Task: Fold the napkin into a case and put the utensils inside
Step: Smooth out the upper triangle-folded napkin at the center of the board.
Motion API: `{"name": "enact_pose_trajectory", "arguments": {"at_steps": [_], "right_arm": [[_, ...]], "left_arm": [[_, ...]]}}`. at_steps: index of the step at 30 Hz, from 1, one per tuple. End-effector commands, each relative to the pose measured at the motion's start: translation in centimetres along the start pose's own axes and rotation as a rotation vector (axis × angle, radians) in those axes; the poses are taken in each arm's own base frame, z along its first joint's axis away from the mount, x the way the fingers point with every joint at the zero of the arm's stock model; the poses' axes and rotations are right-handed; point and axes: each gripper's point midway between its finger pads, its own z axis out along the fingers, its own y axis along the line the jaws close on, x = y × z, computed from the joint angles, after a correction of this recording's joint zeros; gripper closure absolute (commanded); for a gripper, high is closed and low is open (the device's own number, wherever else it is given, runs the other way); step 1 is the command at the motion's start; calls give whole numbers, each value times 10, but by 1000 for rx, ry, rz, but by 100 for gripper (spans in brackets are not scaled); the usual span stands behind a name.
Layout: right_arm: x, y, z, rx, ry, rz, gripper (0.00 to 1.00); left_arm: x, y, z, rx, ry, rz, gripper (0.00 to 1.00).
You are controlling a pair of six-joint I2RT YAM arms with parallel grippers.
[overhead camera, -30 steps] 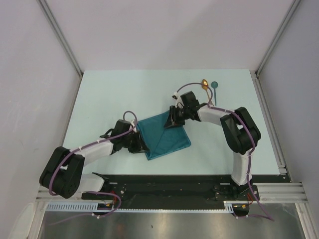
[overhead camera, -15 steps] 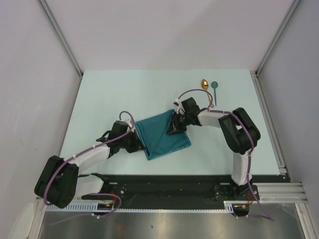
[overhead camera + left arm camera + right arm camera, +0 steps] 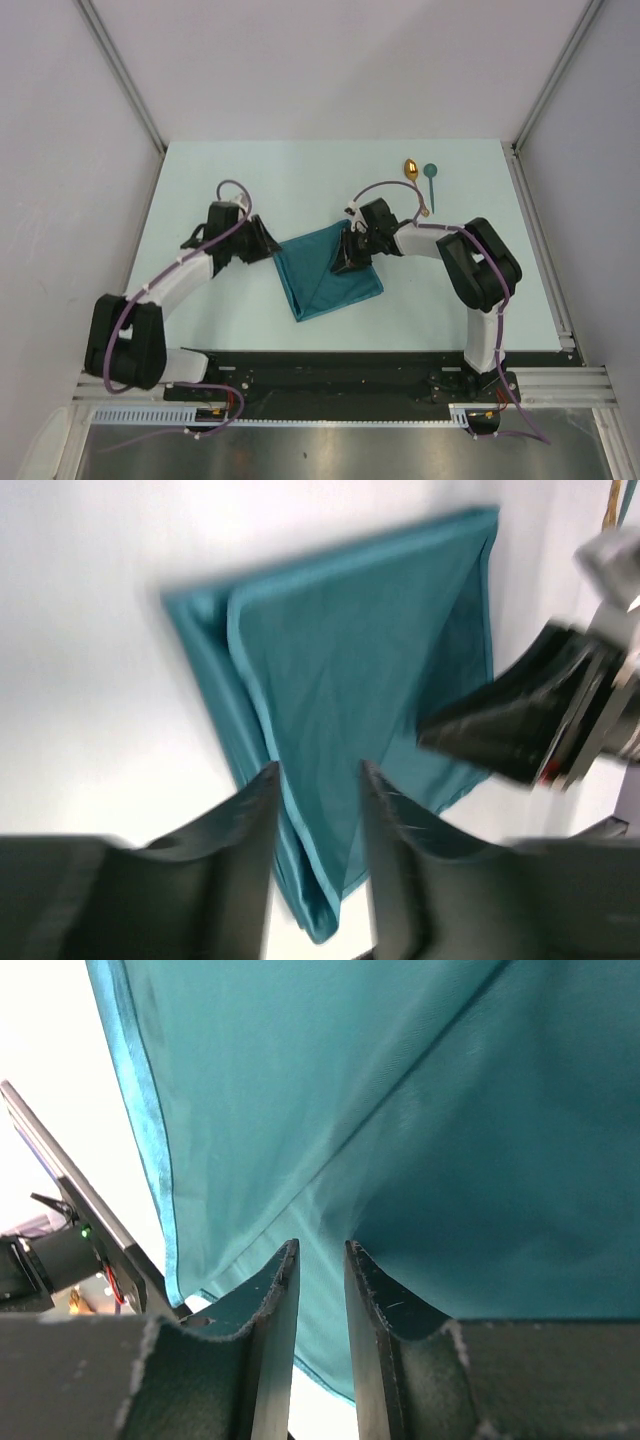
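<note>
Two pincers: left pincer (image 3: 318,772) gapes empty, right pincer (image 3: 320,1250) barely parted on napkin (image 3: 320,280), hold unclear.

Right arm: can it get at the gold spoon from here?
Probably yes. The gold spoon lies on bare table beyond the right gripper, beside the teal spoon, with nothing between. That gripper sits at the napkin.

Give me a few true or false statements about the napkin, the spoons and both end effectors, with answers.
1. The slender gold metal spoon and the slender teal spoon lie on the pale table, outside the cloth. True.
2. The teal cloth napkin lies spread as a single layer. False: it is folded, layered edges showing.
3. The left end effector is clamped on the napkin. False: its jaws stand open.
4. The right end effector is over the napkin. True.
</note>
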Motion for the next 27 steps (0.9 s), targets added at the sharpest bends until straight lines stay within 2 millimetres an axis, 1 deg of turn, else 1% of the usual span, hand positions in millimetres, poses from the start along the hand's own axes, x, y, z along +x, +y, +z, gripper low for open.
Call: {"name": "enact_pose_trajectory", "arguments": {"at_steps": [1, 2, 3, 4, 5, 6, 9, 13, 16, 20, 22, 23, 26, 27], "right_arm": [[2, 20, -6, -25, -20, -38, 71], [5, 21, -6, -28, -13, -34, 71], [5, 21, -6, -32, -19, -34, 71], [6, 23, -5, -37, -17, -36, 71], [7, 25, -5, -44, -15, -40, 71], [9, 26, -4, -46, -9, -39, 71], [11, 27, -4, -54, -8, -44, 71], [14, 27, -2, -60, -3, -42, 71], [13, 27, -2, -62, -2, -44, 71], [13, 30, -3, -70, -5, -45, 71], [13, 32, -3, -74, -4, -46, 71], [12, 32, -3, -74, -7, -46, 71], [14, 32, -2, -75, -3, -45, 72], [14, 31, -2, -73, -4, -44, 72]], "left_arm": [[-43, 5, 20, -29, -5, 40, 63], [-55, -2, 22, -12, -7, 46, 65], [-61, 4, 25, -38, -5, 42, 67], [-60, 13, 34, -60, 19, 36, 66], [-67, 9, 37, -48, 19, 39, 66], [-68, 13, 41, -54, 29, 30, 65], [-72, 11, 53, -34, 49, 25, 66], [-71, 12, 61, -23, 58, 16, 66], [-67, 15, 65, -24, 71, 16, 62], [-62, 20, 71, -32, 87, 15, 62], [-60, 20, 76, -25, 98, 12, 63], [-62, 20, 77, -25, 95, 12, 64], [-62, 19, 81, -18, 98, 8, 68], [-63, 18, 82, -12, 94, 10, 71]]}}
